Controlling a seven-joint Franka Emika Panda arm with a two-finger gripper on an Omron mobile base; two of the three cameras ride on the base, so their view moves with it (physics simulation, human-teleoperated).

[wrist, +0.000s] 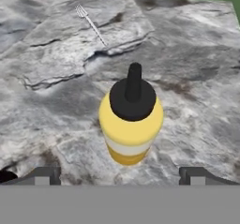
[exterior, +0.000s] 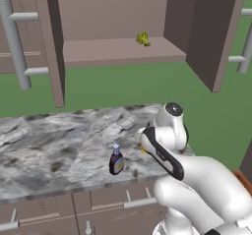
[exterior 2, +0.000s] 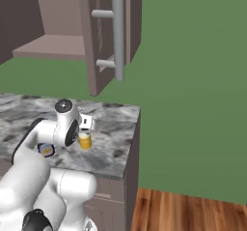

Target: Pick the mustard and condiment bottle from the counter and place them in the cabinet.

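Gripper wide open, empty, hovering above mustard. Fingers straddle it; height above cap unclear. Descend straight, clamp label band. Brown bottle just beside mustard: avoid.

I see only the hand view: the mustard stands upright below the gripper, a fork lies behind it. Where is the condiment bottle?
Observer: The condiment bottle stands upright near the counter's front edge, to the arm's left.
Operator: Is the cabinet open?
Observer: Yes. The cabinet's doors are swung wide.
Operator: Is its shelf free?
Observer: Mostly; a small yellow-green item sits on it.
Operator: And the mustard?
Observer: The mustard stands near the counter's right end.
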